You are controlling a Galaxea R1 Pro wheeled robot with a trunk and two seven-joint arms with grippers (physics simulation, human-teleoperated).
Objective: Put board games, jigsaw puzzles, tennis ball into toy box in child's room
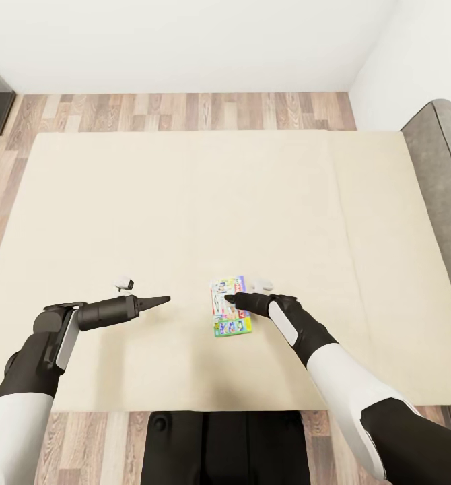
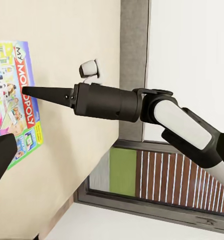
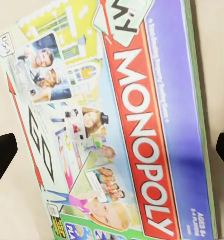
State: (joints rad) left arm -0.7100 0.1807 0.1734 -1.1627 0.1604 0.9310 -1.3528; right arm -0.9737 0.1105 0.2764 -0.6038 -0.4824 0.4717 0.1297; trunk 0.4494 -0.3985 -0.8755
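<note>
Right pincer (image 3: 112, 150) gapes astride board game (image 3: 117, 120) on bed (image 1: 185, 202).

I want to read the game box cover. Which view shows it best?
The right wrist view: the game box appears close up, with "MONOPOLY" readable between the right fingers. The head view shows it small on the bed, partly behind the arm. The left wrist view shows one edge.

Head camera overhead; wrist cameras near bed (image 1: 185, 202)
</note>
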